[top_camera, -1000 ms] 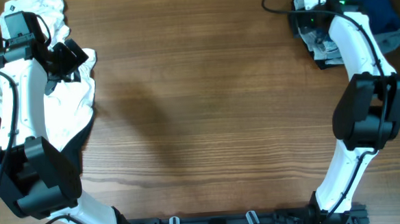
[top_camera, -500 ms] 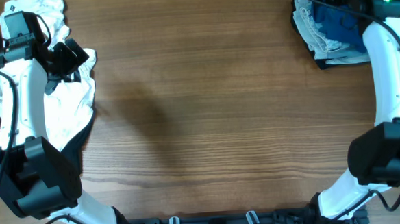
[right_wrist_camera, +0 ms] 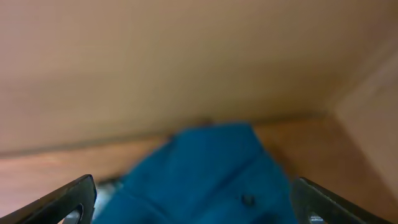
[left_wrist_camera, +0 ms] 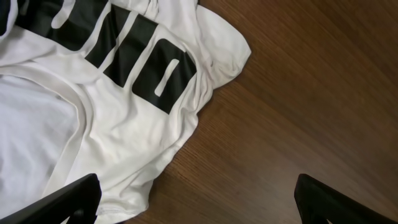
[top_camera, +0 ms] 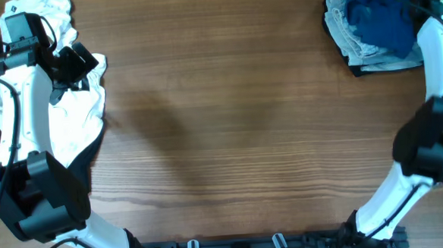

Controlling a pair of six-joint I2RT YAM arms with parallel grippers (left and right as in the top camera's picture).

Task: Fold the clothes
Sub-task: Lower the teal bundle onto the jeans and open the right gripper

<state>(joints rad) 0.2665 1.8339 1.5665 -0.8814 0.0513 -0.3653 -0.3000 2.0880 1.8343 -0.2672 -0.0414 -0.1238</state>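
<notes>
Overhead view: a brown wooden table [top_camera: 230, 139], bare across its middle. At the left edge lies a crumpled white T-shirt [top_camera: 73, 120], with black cloth [top_camera: 95, 149] showing along its lower right edge. The left arm [top_camera: 23, 111], white with black joints, reaches over this heap, and the left gripper [top_camera: 72, 65] hangs above the T-shirt's upper part. In the far right corner a blue shirt [top_camera: 383, 20] sits bunched on top of pale jeans [top_camera: 346, 30]. The right arm [top_camera: 437, 59] runs up the right edge beside that pile. Its tip is at the picture's top edge and cannot be made out here.

Left wrist view: the white T-shirt fills the upper left, with bold black lettering [left_wrist_camera: 134, 59] across it and its rumpled hem on the wood. The left gripper's two fingers stand spread wide at the bottom corners, with nothing between them.

Right wrist view: blurred. The blue shirt, with one small button [right_wrist_camera: 247, 200], lies low in the centre before a plain beige wall [right_wrist_camera: 186, 56]. The right gripper [right_wrist_camera: 196, 205] is spread wide and holds nothing.
</notes>
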